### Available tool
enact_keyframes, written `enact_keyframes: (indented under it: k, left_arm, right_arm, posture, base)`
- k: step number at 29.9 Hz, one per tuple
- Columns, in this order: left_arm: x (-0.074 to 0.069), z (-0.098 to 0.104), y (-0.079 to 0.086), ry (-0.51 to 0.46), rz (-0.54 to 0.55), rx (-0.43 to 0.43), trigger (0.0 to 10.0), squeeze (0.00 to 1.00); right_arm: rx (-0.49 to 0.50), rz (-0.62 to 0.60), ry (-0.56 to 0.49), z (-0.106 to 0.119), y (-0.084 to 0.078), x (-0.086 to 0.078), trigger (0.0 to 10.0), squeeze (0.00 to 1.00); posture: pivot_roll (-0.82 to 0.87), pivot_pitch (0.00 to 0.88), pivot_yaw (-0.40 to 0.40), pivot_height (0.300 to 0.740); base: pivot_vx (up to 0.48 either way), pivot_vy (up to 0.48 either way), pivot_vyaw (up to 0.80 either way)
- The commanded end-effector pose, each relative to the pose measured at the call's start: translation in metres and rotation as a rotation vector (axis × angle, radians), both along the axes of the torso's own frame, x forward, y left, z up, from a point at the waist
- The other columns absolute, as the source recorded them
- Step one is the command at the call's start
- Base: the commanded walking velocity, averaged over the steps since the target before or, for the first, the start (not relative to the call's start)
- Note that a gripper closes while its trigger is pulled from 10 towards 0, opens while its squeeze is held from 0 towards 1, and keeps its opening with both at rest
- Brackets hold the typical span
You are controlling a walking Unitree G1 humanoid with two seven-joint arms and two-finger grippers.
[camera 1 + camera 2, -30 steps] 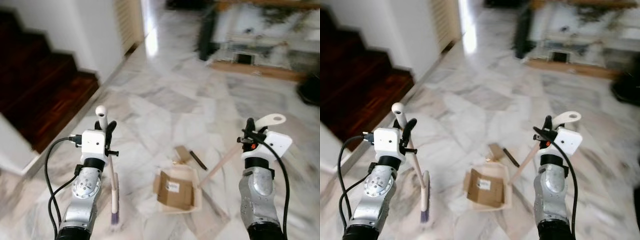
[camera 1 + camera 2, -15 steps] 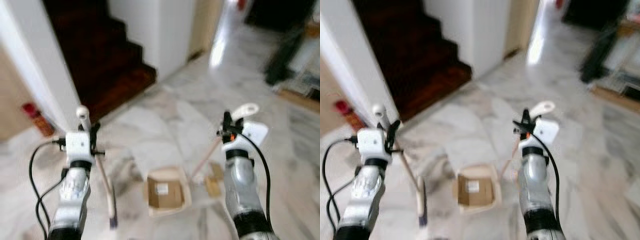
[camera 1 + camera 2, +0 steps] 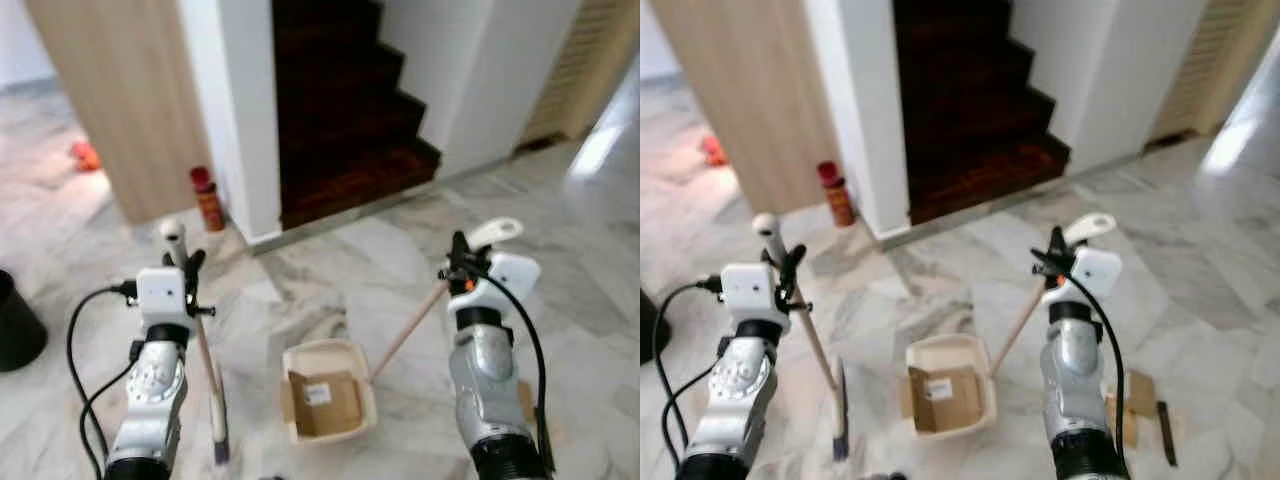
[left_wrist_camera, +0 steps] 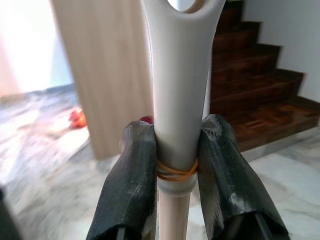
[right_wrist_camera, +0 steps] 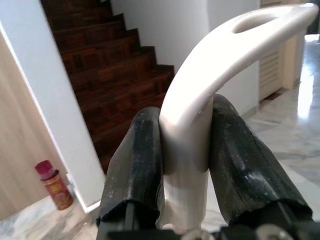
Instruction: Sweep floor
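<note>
You have dark stairs (image 3: 345, 110), a red can (image 3: 208, 198) by the wall, a black bin (image 3: 15, 325).

- Broom (image 3: 218, 425): head end, below the left end effector (image 4: 176, 165), ends just short of the frame's bottom edge; bristles too small to make out.
- Broom handle top cut off by the left wrist view's upper edge.
- Black bin (image 3: 15, 325), far out from the left end effector, cropped by the picture's side.
- Red bottle (image 5: 54, 184) beyond the left end effector: label unreadable.
- Dustpan (image 3: 948, 385) contents: cardboard piece, print too small to read.
</note>
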State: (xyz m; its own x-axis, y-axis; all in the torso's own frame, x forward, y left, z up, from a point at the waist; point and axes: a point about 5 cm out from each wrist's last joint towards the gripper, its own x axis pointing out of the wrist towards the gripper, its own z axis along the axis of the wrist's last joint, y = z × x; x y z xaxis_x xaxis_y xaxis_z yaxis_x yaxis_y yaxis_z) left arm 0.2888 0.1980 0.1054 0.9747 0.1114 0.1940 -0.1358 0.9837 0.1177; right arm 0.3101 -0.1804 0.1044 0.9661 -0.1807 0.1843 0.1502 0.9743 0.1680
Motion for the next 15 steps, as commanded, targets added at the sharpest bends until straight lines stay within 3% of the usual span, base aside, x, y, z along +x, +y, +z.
enact_keyframes:
  k: [1,4,11,15]
  left_arm:
    - [0.001,0.0129,0.0015,-0.058,0.007,0.024,10.0,0.0]
    - [-0.0002,0.0116,0.0009,-0.051,0.0,0.026,10.0,0.0]
    - [0.0018,0.012,-0.0005,-0.049,-0.009,0.024,10.0,0.0]
    - [0.0029,0.0119,-0.0024,-0.05,-0.008,0.015,10.0,0.0]
  right_arm:
    - [-0.007,0.006,-0.063,0.0154,0.0024,0.0044,10.0,0.0]
    - [0.0,0.007,-0.059,0.0156,0.0045,0.002,10.0,0.0]
    - [0.028,0.003,-0.032,0.0109,0.0032,0.0006,10.0,0.0]
    - [0.023,0.011,-0.026,0.0118,0.0028,0.0027,10.0,0.0]
  posture:
    - [0.1,0.0,-0.057,0.74]
    - [0.09,0.0,-0.049,0.74]
    - [0.1,0.0,-0.051,0.74]
    - [0.1,0.0,-0.052,0.74]
  base:
    - [0.0,0.0,0.79]
    - [0.0,0.0,0.73]
    - [0.0,0.0,0.0]
    - [0.0,0.315,0.0]
